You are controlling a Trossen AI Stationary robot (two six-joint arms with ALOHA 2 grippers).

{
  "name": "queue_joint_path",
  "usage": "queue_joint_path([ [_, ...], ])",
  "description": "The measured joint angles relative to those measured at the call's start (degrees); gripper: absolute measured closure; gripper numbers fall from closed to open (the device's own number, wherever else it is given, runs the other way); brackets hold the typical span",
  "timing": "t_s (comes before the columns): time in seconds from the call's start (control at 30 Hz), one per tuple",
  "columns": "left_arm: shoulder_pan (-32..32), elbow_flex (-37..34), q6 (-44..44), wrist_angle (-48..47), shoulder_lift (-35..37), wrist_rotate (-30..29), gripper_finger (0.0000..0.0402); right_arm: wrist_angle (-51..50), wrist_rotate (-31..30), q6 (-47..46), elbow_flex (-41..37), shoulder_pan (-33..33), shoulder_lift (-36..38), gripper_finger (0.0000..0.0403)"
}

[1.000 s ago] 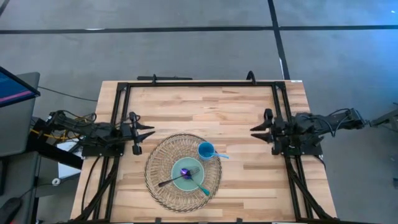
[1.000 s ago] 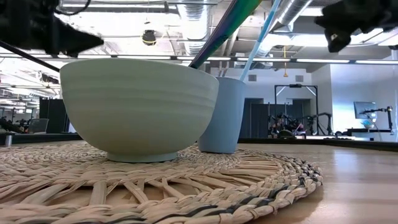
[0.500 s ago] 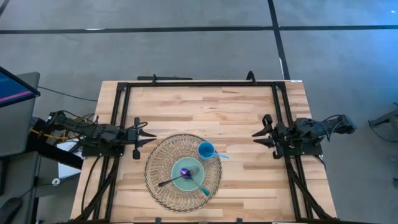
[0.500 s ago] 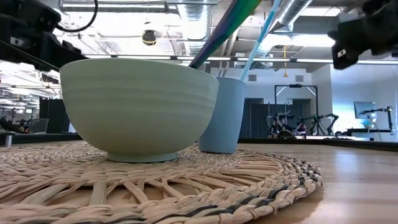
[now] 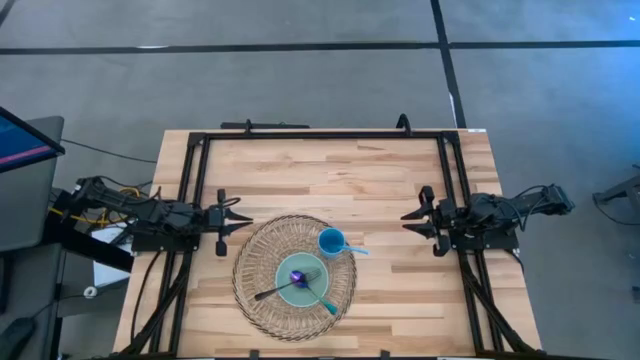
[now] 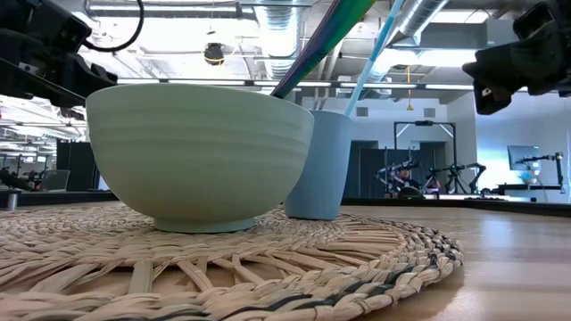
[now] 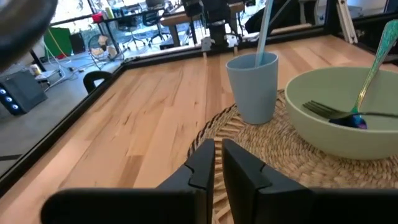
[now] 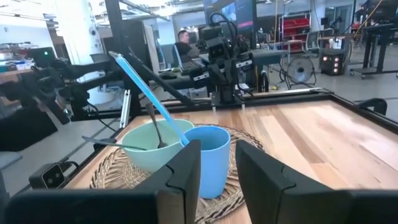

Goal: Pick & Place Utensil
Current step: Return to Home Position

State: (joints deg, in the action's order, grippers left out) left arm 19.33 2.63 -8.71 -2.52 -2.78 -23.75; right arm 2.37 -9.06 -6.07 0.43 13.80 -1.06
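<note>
Change: over the last second both grippers sank a little at the table's sides. In the low view the right gripper dropped from the top corner to a lower hang, and the left gripper sank lower at the top left.
Meaning: judged from the layout, the setting is finished and only parking is left. Nothing is carried away.
Left gripper: at 10 o'clock of the mat, just off its rim and pointing inward. Its fingers are pressed almost together with only a slit between, and they hold nothing.
Right gripper: at 2 o'clock of the mat, well apart from it. Its fingers are spread a little and empty, and its wrist view shows the cup between them far off.
Cup: the cup stands upright on the mat at 1 o'clock, just beside the bowl.
Straw: the straw sits in the cup, leaning out towards 4 o'clock.
Bowl: it sits at the mat's centre, a little towards 6, with a fork and a spoon resting in it.
Edges: a black frame runs round the table. Each gripper sits just inside its side rail.
Open room: there is bare wood from 11 to 1 o'clock behind the mat, and a wide strip between the cup and the right gripper. The tightest spot is between the left gripper and the mat's rim.
</note>
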Motion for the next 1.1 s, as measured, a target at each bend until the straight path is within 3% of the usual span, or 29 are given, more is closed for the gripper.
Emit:
queue_joint_path([
  [1.1,0.0,0.0,0.0,0.6,-14.6,0.0,0.0371,0.0,0.0,-3.0,-0.1,0.0,0.0,0.0307],
])
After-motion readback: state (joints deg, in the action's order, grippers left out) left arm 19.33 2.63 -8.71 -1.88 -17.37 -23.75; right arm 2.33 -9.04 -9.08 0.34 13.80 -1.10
